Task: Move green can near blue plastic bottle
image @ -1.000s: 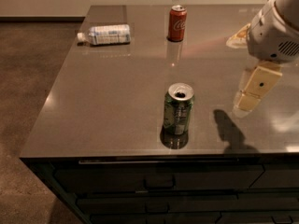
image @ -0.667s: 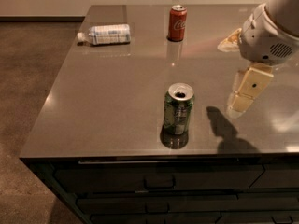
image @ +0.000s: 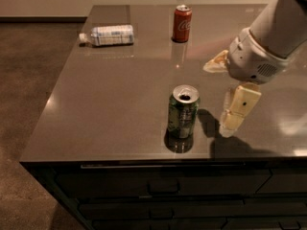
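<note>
The jaws hang spread apart, low over the desk (image: 110,104) just right of the green can (image: 183,110), with a narrow gap to it. From the can's left side, bare surface runs to the blue plastic bottle (image: 108,34) lying far left. A red can (image: 182,23) stands to the bottle's right.

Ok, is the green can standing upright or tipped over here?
Upright: the green can stands on its base, silver top facing up. The gripper hangs just right of it, not touching.
</note>
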Controlling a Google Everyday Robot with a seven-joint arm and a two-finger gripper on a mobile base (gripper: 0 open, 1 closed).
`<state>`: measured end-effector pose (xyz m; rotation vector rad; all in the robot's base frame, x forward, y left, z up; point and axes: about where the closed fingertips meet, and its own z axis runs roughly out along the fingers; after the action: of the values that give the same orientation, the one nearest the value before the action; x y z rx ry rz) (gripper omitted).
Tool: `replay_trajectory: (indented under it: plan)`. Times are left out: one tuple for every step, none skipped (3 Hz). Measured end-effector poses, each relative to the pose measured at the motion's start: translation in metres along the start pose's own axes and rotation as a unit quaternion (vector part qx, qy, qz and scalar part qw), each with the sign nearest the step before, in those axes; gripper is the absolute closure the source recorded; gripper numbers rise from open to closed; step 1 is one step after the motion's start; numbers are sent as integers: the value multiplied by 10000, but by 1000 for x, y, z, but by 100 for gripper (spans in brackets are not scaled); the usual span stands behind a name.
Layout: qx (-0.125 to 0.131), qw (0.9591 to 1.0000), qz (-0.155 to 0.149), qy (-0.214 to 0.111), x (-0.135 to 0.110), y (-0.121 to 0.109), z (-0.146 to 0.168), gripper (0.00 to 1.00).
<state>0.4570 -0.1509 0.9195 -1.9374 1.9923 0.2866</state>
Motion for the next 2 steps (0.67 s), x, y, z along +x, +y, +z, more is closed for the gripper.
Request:
replay_trajectory:
  plan:
    - [-190, 9990, -256, -326, -21, 7, 14, 0]
    - [-327, 9963, -394, -688, -41, 7, 22, 0]
